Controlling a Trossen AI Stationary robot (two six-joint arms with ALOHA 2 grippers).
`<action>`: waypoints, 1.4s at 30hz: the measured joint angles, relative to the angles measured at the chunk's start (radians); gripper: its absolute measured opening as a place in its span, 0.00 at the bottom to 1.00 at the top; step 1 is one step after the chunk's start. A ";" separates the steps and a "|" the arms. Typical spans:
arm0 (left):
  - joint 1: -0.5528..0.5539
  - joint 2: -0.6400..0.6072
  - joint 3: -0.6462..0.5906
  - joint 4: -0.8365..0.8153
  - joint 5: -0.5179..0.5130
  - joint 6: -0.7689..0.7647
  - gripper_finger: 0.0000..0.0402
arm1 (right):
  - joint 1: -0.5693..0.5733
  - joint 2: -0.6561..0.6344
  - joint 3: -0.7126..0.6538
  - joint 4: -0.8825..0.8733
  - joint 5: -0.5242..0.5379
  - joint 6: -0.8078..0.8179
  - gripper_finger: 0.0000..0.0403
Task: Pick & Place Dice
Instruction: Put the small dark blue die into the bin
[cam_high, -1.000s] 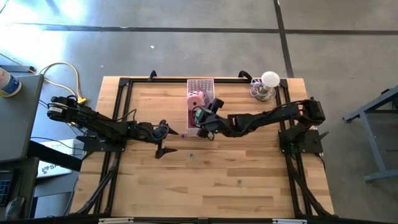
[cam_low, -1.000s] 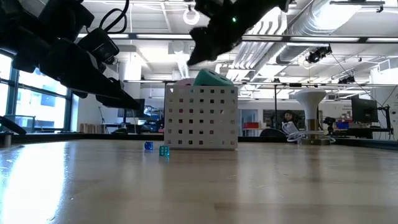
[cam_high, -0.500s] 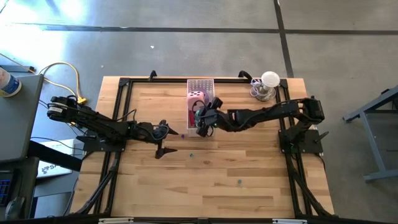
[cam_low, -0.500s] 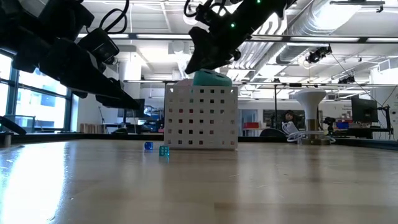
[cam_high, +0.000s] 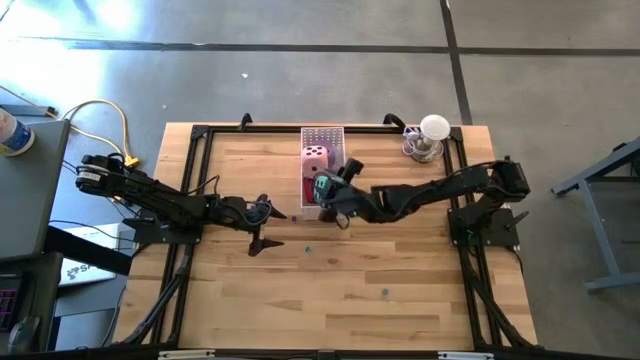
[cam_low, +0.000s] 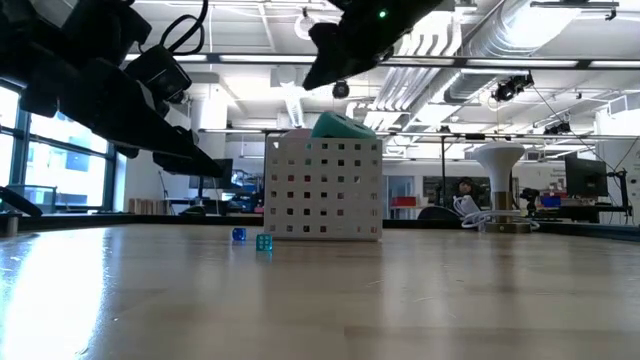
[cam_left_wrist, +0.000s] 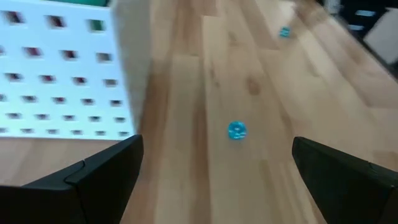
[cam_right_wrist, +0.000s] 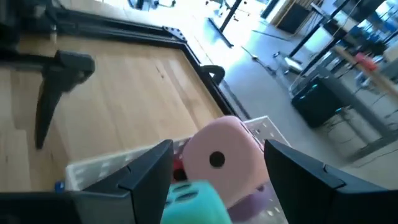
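Note:
The white perforated tray (cam_high: 322, 133) stands at the table's far middle with the dice in it. The pink die (cam_right_wrist: 221, 155) lies on top, and the green die (cam_right_wrist: 189, 200) leans beside it, sticking out above the tray's rim (cam_low: 340, 127). Bits of the red die (cam_right_wrist: 178, 169) and the purple die (cam_right_wrist: 249, 200) show beneath them. My right gripper (cam_right_wrist: 217, 146) hangs part open above the tray's near end (cam_low: 325, 65), touching nothing. My left gripper (cam_high: 265, 222) waits open just above the table, left of the tray (cam_left_wrist: 56, 74).
Tiny blue dice (cam_left_wrist: 236, 130) (cam_left_wrist: 284, 32) lie loose on the wood near the tray, also low in front of it (cam_low: 263, 242). A white mushroom-shaped lamp (cam_high: 430, 135) stands at the far right corner. A black frame (cam_high: 200, 135) edges the table.
My right gripper dipped toward the green die at the tray's top, then rose again and drew back a little toward the table's right, staying part open. The dice stay in the tray.

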 joint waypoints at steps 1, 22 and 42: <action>-0.001 0.000 0.000 0.000 0.013 0.000 1.00 | 0.016 -0.007 -0.002 -0.021 0.021 -0.002 0.61; 0.031 0.000 -0.007 -0.021 -0.024 0.110 1.00 | 0.295 -0.050 -0.001 -0.687 0.305 0.707 0.61; 0.076 0.402 -0.020 0.312 -0.017 0.093 1.00 | 0.365 -0.050 -0.001 -0.707 0.248 0.810 0.61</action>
